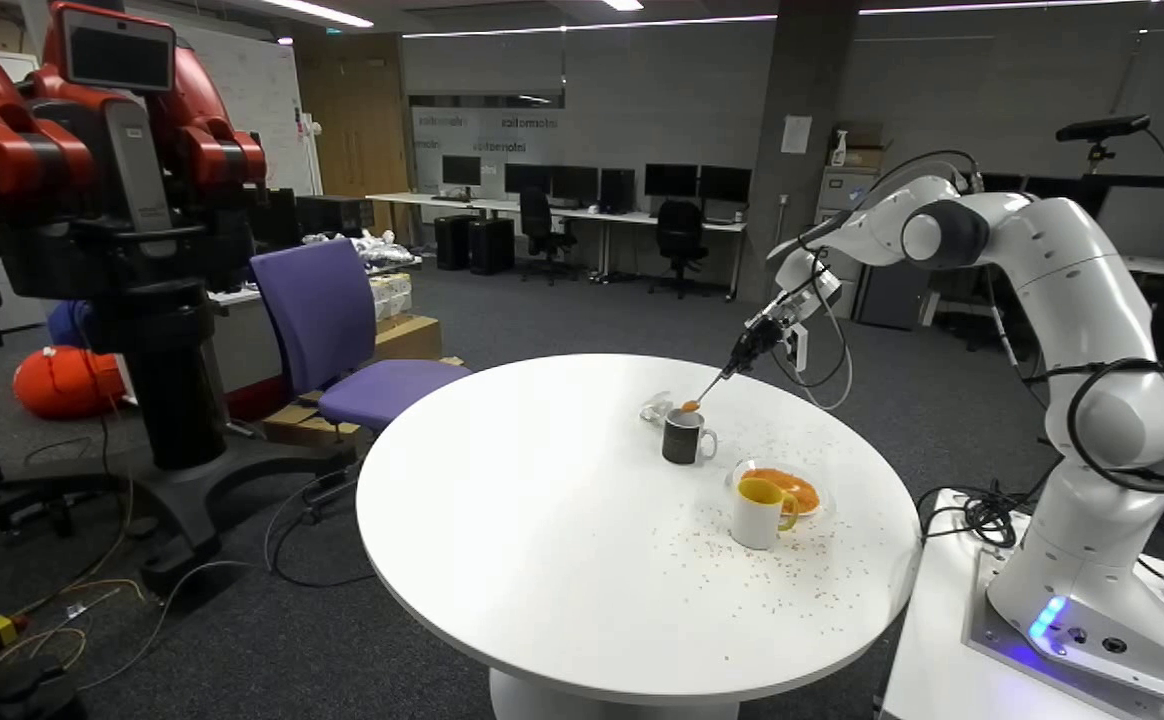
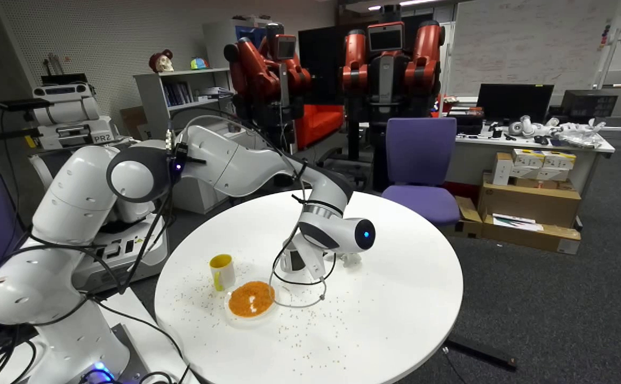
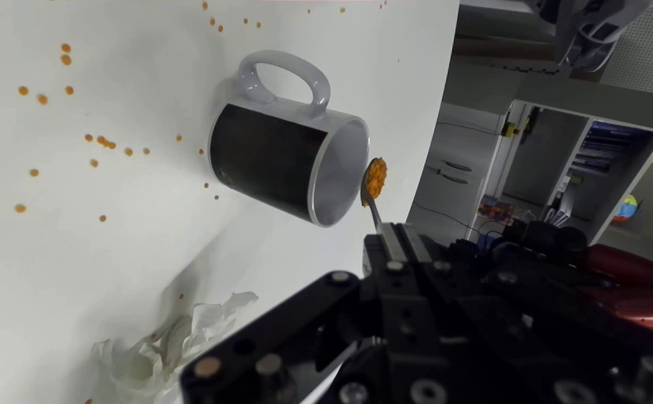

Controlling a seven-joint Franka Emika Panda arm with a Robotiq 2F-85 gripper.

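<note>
Metal spoon (image 3: 373, 210), grainy orange heap (image 3: 376, 177), cylindrical mug (image 3: 270, 157)

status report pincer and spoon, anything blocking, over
Pincer shut on spoon. Loaded with orange grains, close to mouth of black-panelled mug. Crumpled wrap nearby, not between them.

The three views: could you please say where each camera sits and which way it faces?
Exterior view: raised beside the table, facing desks; arm and base show.
Exterior view: raised beside the table, facing red robots; arm and base show.
Wrist view: on the wrist, facing black-panelled mug and spoon; hand shows.
Both exterior views share the table and yellow-lined mug.
</note>
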